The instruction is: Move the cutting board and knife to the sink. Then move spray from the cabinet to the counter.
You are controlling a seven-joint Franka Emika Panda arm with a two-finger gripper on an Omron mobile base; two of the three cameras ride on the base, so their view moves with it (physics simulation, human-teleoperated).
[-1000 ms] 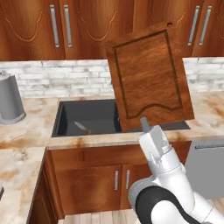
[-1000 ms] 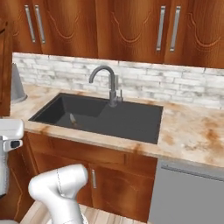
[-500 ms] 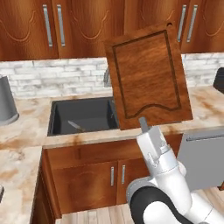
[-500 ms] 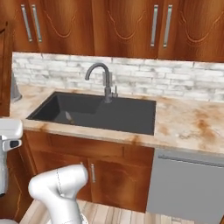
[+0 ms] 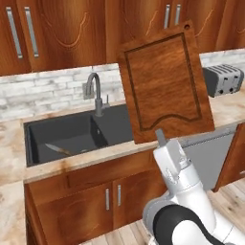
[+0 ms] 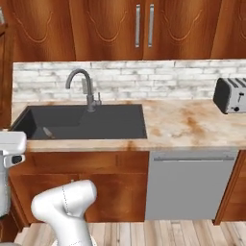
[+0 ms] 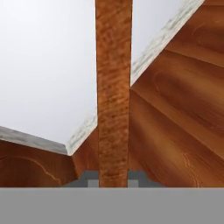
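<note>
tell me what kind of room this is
A home kitchen, rendered rather than real. A dark sink with a gooseneck faucet is set into a marble-look counter, a toaster stands by the brick backsplash, and wooden wall cabinets hang above.

Base views: looking forward and down from behind, left and right, sharing the sink (image 5: 72,136) (image 6: 81,122). Hand view: pointing upward, sighting close along the cutting board (image 7: 113,92) edge.
</note>
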